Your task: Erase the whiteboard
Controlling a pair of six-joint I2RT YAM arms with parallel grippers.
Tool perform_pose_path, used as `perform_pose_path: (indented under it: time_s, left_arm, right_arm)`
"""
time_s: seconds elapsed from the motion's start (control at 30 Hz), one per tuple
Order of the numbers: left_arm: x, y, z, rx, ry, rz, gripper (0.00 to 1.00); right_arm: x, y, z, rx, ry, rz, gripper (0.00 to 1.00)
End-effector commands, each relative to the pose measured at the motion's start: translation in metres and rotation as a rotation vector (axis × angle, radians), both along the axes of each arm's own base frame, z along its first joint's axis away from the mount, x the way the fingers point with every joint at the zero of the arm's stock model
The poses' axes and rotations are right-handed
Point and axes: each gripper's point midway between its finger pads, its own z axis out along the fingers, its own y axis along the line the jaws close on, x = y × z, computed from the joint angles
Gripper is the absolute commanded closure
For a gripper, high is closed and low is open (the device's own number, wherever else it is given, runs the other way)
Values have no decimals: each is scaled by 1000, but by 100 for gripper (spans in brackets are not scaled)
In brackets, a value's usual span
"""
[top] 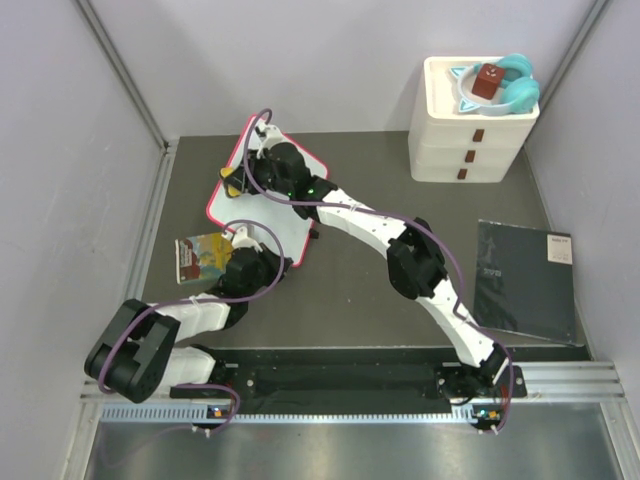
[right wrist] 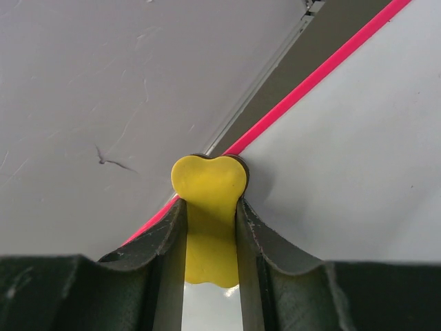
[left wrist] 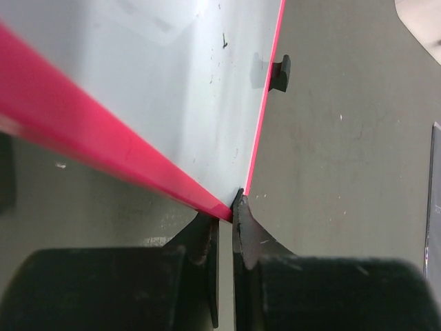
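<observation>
- Two grippers are at the whiteboard (top: pixel 288 222). It is tilted up off the table to the left of the white drawer unit (top: pixel 468 140), well apart from it and set at a slant to it.
- The right gripper (top: pixel 240 182) is clenched on a yellow eraser (top: pixel 231 183) at the board's edge farthest from the drawer unit. In the right wrist view the eraser's rounded head touches the pink frame (right wrist: pixel 324 65).
- The left gripper (top: pixel 283 265) is at the board corner diagonally down-left of the drawer unit. Its jaws are pinched almost together on that corner of the frame, which I judge to be a steadying hold.
- The relation that matters: from the eraser, the whole writing surface lies toward the drawer unit. The next stroke should therefore drag that way, and the right arm is the one placed to make it.
- Which way the board's long axis runs I cannot tell, because the arms cover much of it.
- The surface that shows carries only a few tiny dark specks and no handwriting. The middle is hidden under the arms.
</observation>
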Motion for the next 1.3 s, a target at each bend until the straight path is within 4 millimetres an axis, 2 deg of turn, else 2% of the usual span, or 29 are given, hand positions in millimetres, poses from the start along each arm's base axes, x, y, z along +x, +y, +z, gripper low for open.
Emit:
perform_pose_path:
  time_s: [0.0,0.07,0.13,0.33,0.53,0.57,0.6,0.63,0.67,0.7,0.77,0.8,0.9,1.0,1.03,1.07,1.1,1.13,1.2,1.27]
  left_arm:
    - [-56,-17,-42,158,116,-302,100]
    - [-56,-16,-43,161,117,-298,100]
    - [-56,-17,-41,157,112,-302,100]
    - [-57,-17,-42,160,113,-308,100]
    - [-57,-18,-42,162,112,-308,100]
    - [-57,-18,-42,162,111,-307,100]
    - [-57,-18,-42,162,108,-310,100]
    - [-57,-18,-42,162,108,-311,100]
    - [-57,-18,-42,163,110,-311,100]
    - [-57,-18,-42,165,109,-312,100]
    - [-57,-18,-42,167,108,-311,100]
    - [-57,-18,-42,168,108,-310,100]
    - [-57,-18,-42,170,104,-304,100]
    - [-57,-18,-42,171,104,-305,100]
    - [-57,-18,-41,173,103,-306,100]
    - [-57,-18,-41,174,102,-304,100]
    - [-57,-18,-41,173,103,-306,100]
    - [-57,-19,-41,173,103,-307,100]
    - [-57,-18,-42,175,105,-306,100]
    - [-57,-18,-42,177,104,-305,100]
  right_arm:
    - [1,4,-15,-60,-25,-34,100]
    - [14,-2,-21,-69,-26,-73,100]
    - [28,-13,-41,-111,0,-106,100]
    - [59,-48,-77,-172,38,-202,100]
    - [80,-66,-82,-202,34,-256,100]
    - [86,-72,-89,-214,44,-269,100]
    - [91,-73,-82,-203,39,-277,100]
    - [94,-75,-85,-211,51,-278,100]
    - [99,-82,-102,-230,95,-283,100]
    - [104,-85,-101,-220,106,-290,100]
    - [103,-89,-111,-210,164,-255,100]
    - [109,-97,-118,-216,180,-260,100]
    - [106,-105,-131,-245,218,-231,100]
    - [93,-100,-137,-257,236,-161,100]
    - [88,-98,-132,-248,238,-139,100]
    - [80,-95,-131,-240,247,-107,100]
    - [72,-96,-141,-255,268,-91,100]
    - [63,-88,-126,-237,242,-64,100]
    - [43,-83,-135,-275,236,-25,100]
    - [19,-70,-127,-293,210,22,100]
